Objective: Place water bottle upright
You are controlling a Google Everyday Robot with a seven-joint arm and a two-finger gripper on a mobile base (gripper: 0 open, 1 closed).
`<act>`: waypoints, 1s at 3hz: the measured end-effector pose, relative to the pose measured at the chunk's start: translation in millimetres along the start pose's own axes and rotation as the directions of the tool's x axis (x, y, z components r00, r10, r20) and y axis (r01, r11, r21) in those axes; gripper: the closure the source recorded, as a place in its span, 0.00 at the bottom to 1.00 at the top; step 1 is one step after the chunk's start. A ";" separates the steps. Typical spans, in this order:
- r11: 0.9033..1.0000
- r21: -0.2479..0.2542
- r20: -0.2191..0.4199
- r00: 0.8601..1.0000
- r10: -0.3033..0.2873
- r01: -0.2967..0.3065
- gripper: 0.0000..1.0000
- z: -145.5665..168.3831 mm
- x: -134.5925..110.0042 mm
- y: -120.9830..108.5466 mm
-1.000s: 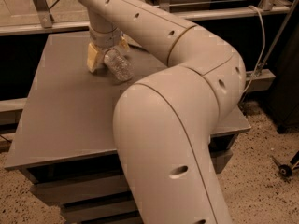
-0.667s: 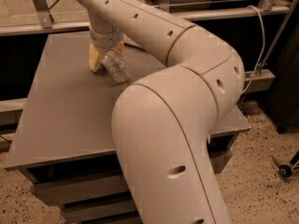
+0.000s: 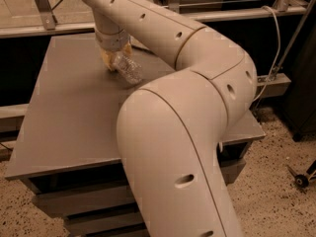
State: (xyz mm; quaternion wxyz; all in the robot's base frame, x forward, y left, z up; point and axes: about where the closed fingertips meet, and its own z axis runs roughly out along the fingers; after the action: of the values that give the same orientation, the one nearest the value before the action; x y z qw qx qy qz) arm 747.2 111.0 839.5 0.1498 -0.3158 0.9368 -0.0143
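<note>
The water bottle point(image 3: 127, 71) is a small clear ribbed plastic bottle. It is on its side at the far part of the grey table point(image 3: 69, 112), its base pointing toward the front and to the right. Its cap end is hidden inside my gripper point(image 3: 114, 58). My gripper comes down from above at the end of the cream arm point(image 3: 197, 58), and its yellowish fingers point(image 3: 105, 58) are closed around the bottle's cap end. The bottle's base is at or just above the tabletop; I cannot tell whether it touches.
The large cream arm segments fill the right and front of the view and hide the table's right side. A metal rail point(image 3: 232, 15) runs behind the table. A cable point(image 3: 274, 38) hangs at the right. Speckled floor point(image 3: 276, 181) lies to the right.
The gripper and the bottle have stayed at almost the same spot at the far part of the table. The arm's near segments have shifted slightly.
</note>
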 end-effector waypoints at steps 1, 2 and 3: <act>0.998 -0.056 0.108 0.994 -0.010 0.016 1.00 -26.3 -1.2 -6.1; 0.964 -0.214 0.442 0.896 -0.047 0.156 1.00 -125.1 7.9 -5.3; 0.931 -0.271 0.607 0.794 -0.033 0.245 1.00 -183.2 26.1 -13.7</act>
State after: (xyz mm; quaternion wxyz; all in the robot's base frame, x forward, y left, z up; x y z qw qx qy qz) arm 682.5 72.1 1008.9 0.3771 -0.3941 0.8049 0.2337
